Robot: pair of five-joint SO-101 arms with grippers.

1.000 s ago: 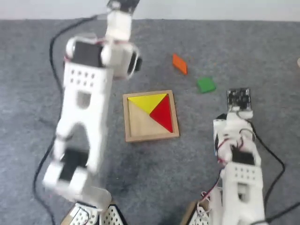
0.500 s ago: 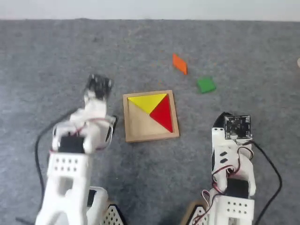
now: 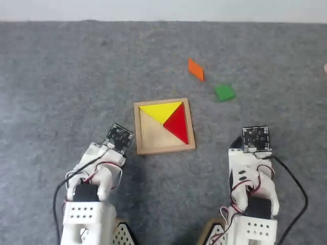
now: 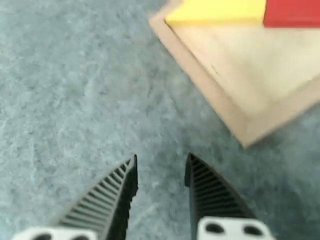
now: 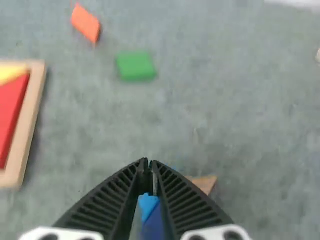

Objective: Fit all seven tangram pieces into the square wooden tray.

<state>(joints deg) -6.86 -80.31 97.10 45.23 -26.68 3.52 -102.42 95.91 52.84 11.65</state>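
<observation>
Down low at the near side of the tabletop [image 3: 61, 76], left arm [image 3: 94, 178] folded back on itself, wrist tipped toward the near left corner of the tray [image 3: 137, 127]; left hand [image 4: 160, 165] hanging over bare grey surface just beside that corner, fingers [image 4: 120, 190] parted by a moderate gap, nothing between them; right arm [image 3: 253, 173] likewise tucked in low, well apart from the tray on its other side, wrist pointing toward the far edge; right hand [image 5: 149, 166] closed to a sliver, tips all but touching, holding nothing, blue on the tabletop below showing between its fingers; tan corner [image 5: 204, 183] poking out beside one finger, too little of it in sight to tell what.

Inside the tray, yellow triangle [image 3: 159, 111] along the far side and red triangle [image 3: 178, 124] along the right side, meeting edge to edge on a diagonal; remainder of the tray floor bare wood; orange piece [image 3: 195, 69], slanted and four-sided, lying flat beyond the tray's far right corner; green square [image 3: 225, 92] near it, a little closer to the right arm, the two apart from each other and from the tray; tabletop grey and nubbly all over; pale strip of wall [image 3: 163, 9] along its far edge.
</observation>
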